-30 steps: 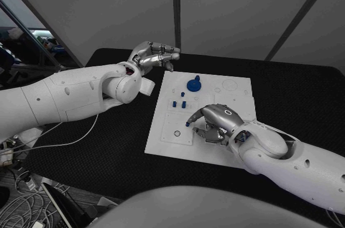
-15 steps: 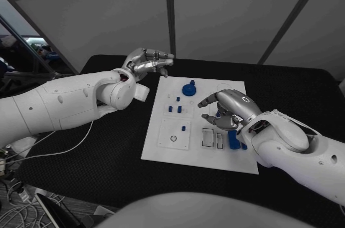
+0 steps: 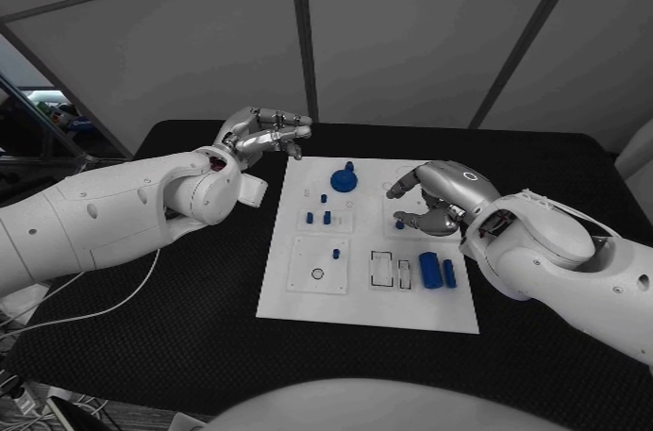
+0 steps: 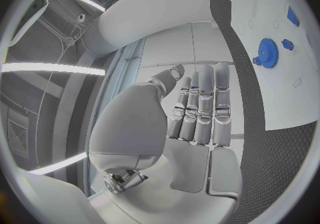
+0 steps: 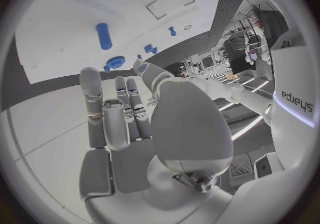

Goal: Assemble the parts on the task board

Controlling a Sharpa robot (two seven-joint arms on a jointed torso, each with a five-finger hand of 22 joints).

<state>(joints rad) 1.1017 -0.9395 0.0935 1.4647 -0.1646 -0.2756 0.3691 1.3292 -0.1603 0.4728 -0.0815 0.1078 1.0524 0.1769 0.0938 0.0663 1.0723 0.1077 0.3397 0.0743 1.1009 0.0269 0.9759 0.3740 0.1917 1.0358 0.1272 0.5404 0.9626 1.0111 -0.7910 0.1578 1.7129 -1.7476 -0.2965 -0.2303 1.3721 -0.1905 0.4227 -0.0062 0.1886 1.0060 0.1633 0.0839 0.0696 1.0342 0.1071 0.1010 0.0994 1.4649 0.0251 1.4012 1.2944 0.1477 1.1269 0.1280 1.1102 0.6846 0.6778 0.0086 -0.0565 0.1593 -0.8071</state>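
Note:
The white task board (image 3: 310, 297) lies mid-table. On it are a blue gear (image 3: 343, 179), several small blue pegs (image 3: 326, 216), one lone peg (image 3: 336, 254) and two long blue parts (image 3: 437, 270) by two outlined slots. My right hand (image 3: 430, 205) hovers over the board's back right with its fingers loosely bent and nothing in them. A small blue part (image 3: 399, 224) stands just beside its fingertips. My left hand (image 3: 267, 129) is raised beyond the board's back left corner, its palm bare (image 4: 200, 112). The gear (image 4: 268, 52) (image 5: 117, 63) shows past both hands.
Black table (image 3: 163, 308) surrounds the board, with wide room at the front and left. A white cable (image 3: 95, 310) trails across the table's left edge. Grey panels stand behind the table.
The camera has shifted. My right hand has drawn back from the board's front middle to its back right, uncovering the two long blue parts. The left hand keeps its place.

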